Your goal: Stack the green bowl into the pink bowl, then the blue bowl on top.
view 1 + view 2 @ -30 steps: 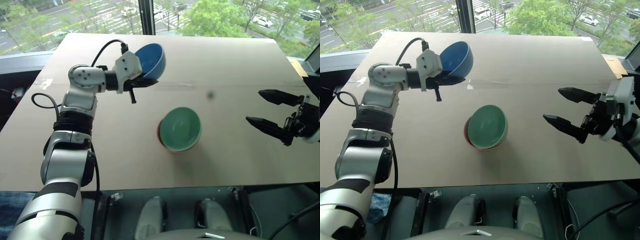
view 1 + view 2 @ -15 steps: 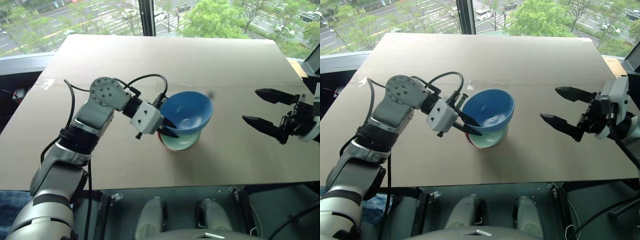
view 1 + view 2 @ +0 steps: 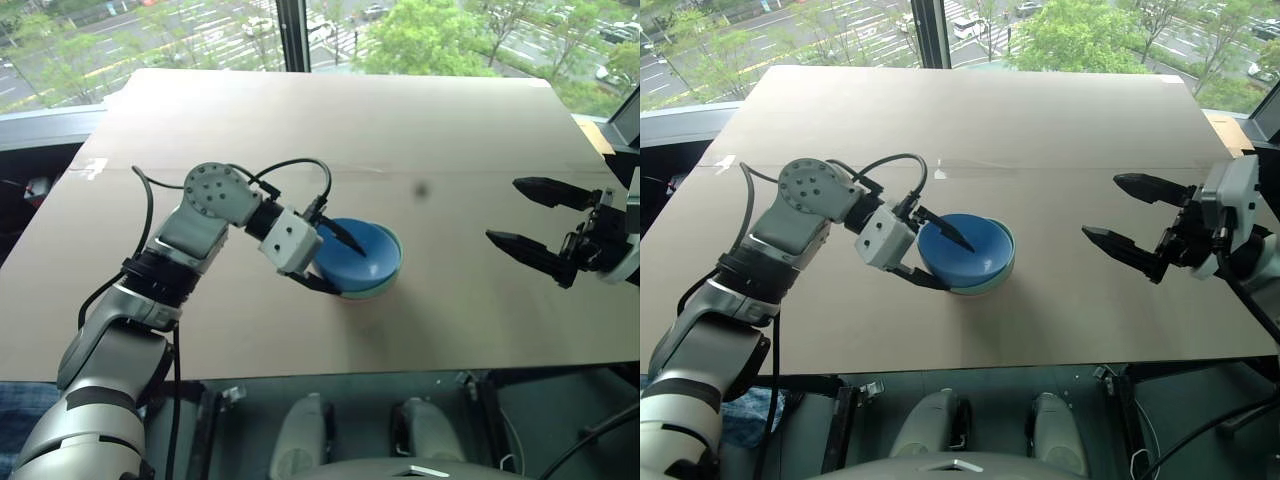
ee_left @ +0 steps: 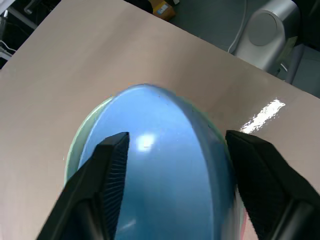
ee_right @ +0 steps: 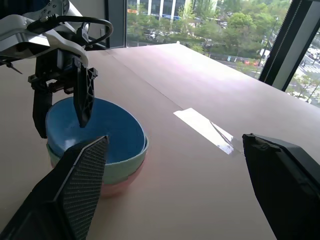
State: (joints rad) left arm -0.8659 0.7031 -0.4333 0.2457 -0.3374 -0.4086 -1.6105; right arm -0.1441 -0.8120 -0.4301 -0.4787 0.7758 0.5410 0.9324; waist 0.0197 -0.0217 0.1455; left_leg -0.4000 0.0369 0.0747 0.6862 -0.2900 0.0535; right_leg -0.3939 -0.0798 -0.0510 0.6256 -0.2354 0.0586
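Observation:
The blue bowl [image 3: 362, 256] sits upright, nested in the green bowl [image 5: 125, 167], whose mint rim shows around it. Under both, the pink bowl [image 5: 122, 186] shows as a salmon band at the base of the stack. My left gripper [image 3: 335, 262] is open and straddles the blue bowl's near-left rim, one finger inside the bowl and the other outside; both stand off the wall. The left wrist view has the blue bowl [image 4: 165, 165] between wide-spread fingers [image 4: 107, 175]. My right gripper [image 3: 505, 212] hovers open and empty well to the right of the stack.
The stack stands near the middle of a brown cardboard-covered table [image 3: 450, 120]. The table's front edge [image 3: 400, 372] runs well below the stack. A window with trees and a street lies beyond the far edge.
My left gripper carried the blue bowl from the far left, down and right onto the green bowl, then opened and let it go. The right gripper stayed where it was.

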